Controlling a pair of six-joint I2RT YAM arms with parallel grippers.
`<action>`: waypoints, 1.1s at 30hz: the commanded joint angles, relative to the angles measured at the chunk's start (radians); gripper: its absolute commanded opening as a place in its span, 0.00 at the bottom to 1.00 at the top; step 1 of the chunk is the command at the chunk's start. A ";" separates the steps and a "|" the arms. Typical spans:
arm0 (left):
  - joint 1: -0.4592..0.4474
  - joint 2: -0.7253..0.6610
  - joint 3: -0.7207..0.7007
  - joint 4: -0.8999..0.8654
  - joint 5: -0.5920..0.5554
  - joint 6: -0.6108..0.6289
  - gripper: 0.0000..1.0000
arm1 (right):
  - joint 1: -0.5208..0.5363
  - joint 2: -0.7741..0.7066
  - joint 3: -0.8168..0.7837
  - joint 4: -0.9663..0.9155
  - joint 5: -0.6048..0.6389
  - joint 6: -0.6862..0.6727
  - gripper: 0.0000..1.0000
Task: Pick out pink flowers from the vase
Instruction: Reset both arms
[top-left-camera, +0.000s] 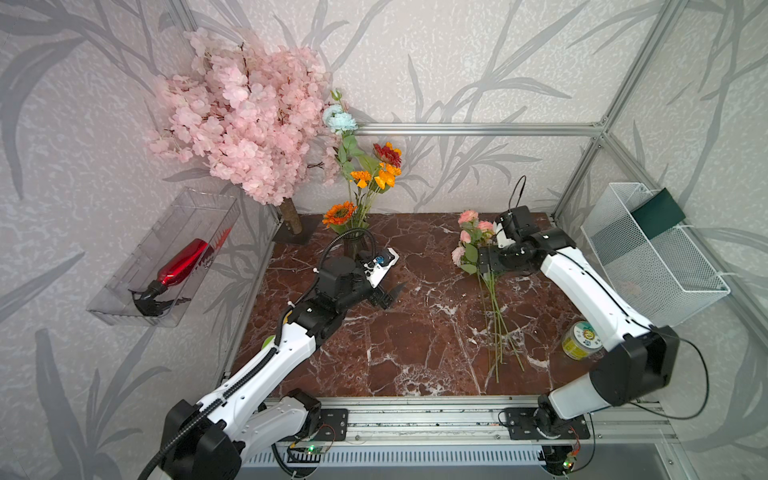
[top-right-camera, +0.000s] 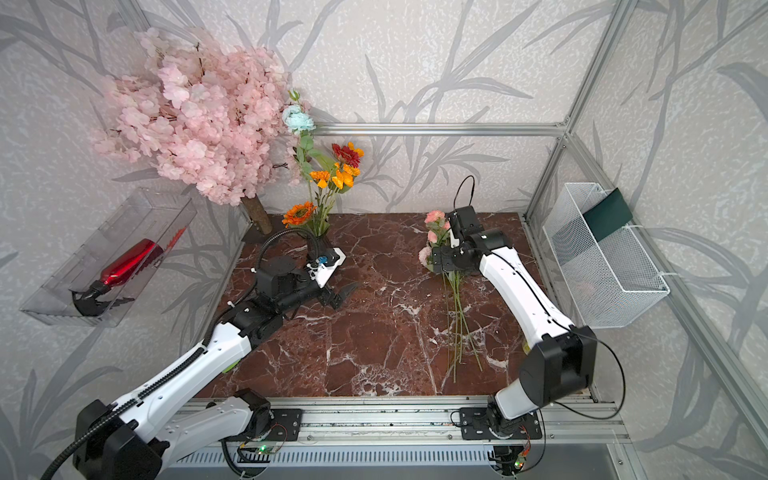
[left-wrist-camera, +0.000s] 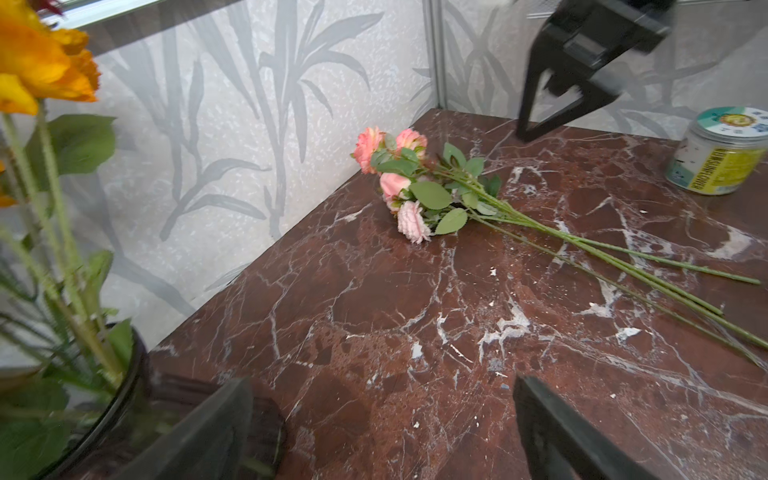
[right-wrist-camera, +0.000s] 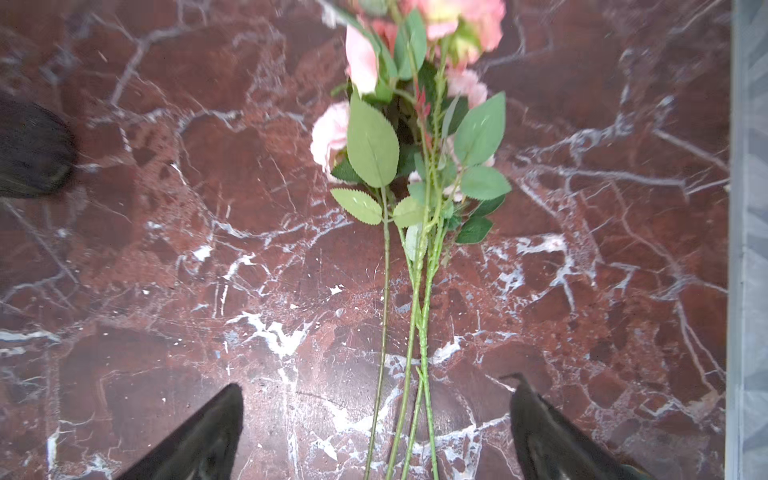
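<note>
Several pink flowers (top-left-camera: 468, 237) (top-right-camera: 433, 232) (left-wrist-camera: 400, 183) (right-wrist-camera: 332, 133) lie together on the marble table at the right, blooms toward the back wall and long green stems toward the front. My right gripper (top-left-camera: 483, 261) (top-right-camera: 441, 258) (right-wrist-camera: 376, 386) hangs just above their stems, open, its fingers wide on either side and not touching them. The dark glass vase (top-left-camera: 353, 246) (top-right-camera: 318, 245) (left-wrist-camera: 124, 395) stands at the back left and holds orange, red and pale-blue flowers. My left gripper (top-left-camera: 395, 293) (top-right-camera: 345, 293) (left-wrist-camera: 382, 399) is beside the vase, open, with nothing in it.
A big pink blossom tree (top-left-camera: 245, 120) fills the back left corner. A yellow-labelled jar (top-left-camera: 579, 338) sits by the right arm. A white mesh basket (top-left-camera: 652, 257) hangs on the right wall, and a clear bin (top-left-camera: 124, 299) with a red bottle (top-left-camera: 183, 262) on the left wall.
</note>
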 joint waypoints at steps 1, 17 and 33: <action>0.017 -0.060 0.015 -0.065 -0.203 -0.180 0.99 | -0.015 -0.106 -0.114 0.020 -0.013 -0.022 0.99; 0.197 -0.267 -0.432 0.213 -0.775 -0.349 0.99 | -0.217 -0.710 -0.957 0.904 -0.079 -0.207 0.99; 0.317 0.337 -0.443 0.775 -0.535 -0.180 0.99 | -0.221 -0.528 -1.320 1.514 0.146 -0.199 0.99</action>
